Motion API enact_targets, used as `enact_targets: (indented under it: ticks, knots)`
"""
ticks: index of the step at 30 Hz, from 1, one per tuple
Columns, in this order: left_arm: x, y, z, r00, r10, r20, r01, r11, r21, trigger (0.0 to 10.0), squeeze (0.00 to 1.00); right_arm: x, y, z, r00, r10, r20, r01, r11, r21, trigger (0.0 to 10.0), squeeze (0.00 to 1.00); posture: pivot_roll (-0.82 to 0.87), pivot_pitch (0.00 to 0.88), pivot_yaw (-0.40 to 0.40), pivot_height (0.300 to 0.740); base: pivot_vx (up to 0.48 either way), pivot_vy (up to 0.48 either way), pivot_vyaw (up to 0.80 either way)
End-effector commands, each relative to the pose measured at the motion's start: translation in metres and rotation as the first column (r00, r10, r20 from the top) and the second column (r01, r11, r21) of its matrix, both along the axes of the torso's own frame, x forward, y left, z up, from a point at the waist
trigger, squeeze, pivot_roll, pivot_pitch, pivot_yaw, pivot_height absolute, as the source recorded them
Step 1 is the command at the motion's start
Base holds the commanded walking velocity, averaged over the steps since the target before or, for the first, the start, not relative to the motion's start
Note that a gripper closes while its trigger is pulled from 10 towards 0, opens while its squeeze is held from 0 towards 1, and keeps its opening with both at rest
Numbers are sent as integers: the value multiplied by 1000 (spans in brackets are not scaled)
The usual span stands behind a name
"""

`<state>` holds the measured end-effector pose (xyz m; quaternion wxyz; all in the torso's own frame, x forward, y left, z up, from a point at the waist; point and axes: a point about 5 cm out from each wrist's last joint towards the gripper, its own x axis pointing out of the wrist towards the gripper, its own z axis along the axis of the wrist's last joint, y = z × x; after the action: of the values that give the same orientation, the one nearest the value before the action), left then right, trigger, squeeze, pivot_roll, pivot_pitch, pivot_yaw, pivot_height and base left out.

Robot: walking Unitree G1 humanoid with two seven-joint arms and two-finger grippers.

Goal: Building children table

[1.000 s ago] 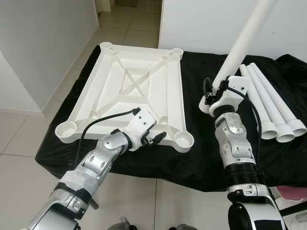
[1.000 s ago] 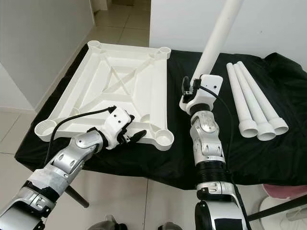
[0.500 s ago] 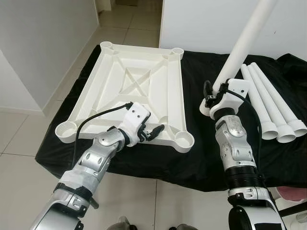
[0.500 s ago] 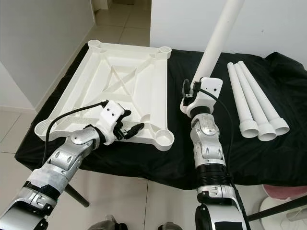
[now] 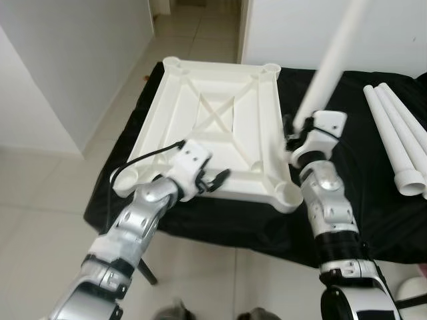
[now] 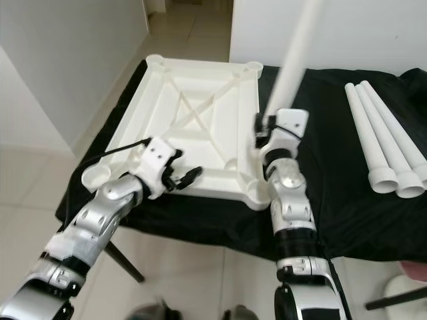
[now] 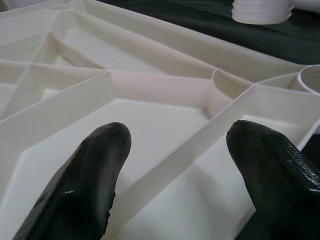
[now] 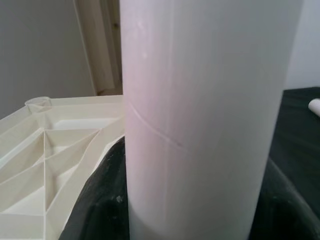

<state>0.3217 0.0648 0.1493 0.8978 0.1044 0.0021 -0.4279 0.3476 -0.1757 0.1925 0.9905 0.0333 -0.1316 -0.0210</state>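
Note:
The white tabletop (image 5: 200, 143) lies upside down on a black cloth, its ribs facing up. My left gripper (image 5: 217, 179) is open just above the near rim; in the left wrist view its fingertips (image 7: 100, 165) straddle a diagonal rib (image 7: 200, 145). My right gripper (image 5: 297, 131) is shut on a white table leg (image 5: 331, 53), which is held upright and leans away to the right. The leg's lower end hangs beside the tabletop's right edge, behind the near right corner socket (image 5: 288, 195). In the right wrist view the leg (image 8: 200, 115) stands between the dark fingers.
Three spare white legs (image 6: 387, 143) lie side by side on the black cloth (image 5: 373, 200) at the far right. A white wall (image 5: 67, 60) stands to the left, and tiled floor (image 5: 40, 200) lies before the cloth's near edge.
The camera has swung left, so the whole scene sits further right. The held leg now stands closer to the tabletop's right edge. My left gripper stays open at the near rim.

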Motion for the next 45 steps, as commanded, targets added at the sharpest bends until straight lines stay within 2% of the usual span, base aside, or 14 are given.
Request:
enact_targets:
  ticks: [1, 15, 32, 34, 45]
  knots:
    - [1, 8, -3, 1000, 17, 3, -17, 999, 29, 10000, 0, 1, 8, 3, 1000, 26, 8, -26, 1000, 3, 10000, 0, 1, 0, -12, 740, 0, 0, 0]
    - [0, 5, 0, 999, 3, 35, -4, 999, 33, 10000, 0, 1, 8, 3, 1000, 26, 7, -26, 1000, 0, 10000, 0, 0, 0, -13, 740, 0, 0, 0]
    - [3, 7, 1, 999, 31, 41, -32, 999, 27, 10000, 0, 2, 8, 4, 1000, 30, 7, -30, 1000, -3, 10000, 0, -2, 0, -15, 740, 0, -440, 0]
    - [5, 6, 2, 999, 45, 30, -45, 999, -15, 10000, 0, 2, 8, 4, 999, 31, 8, -31, 1000, -6, 10000, 0, -6, 0, -16, 740, 0, 0, 0]
    - [6, 7, 1, 997, 63, 51, -63, 998, 17, 10000, 0, 1, 7, 5, 999, 31, 8, -31, 999, -9, 10000, 0, -9, 0, -16, 740, 0, 0, 0]
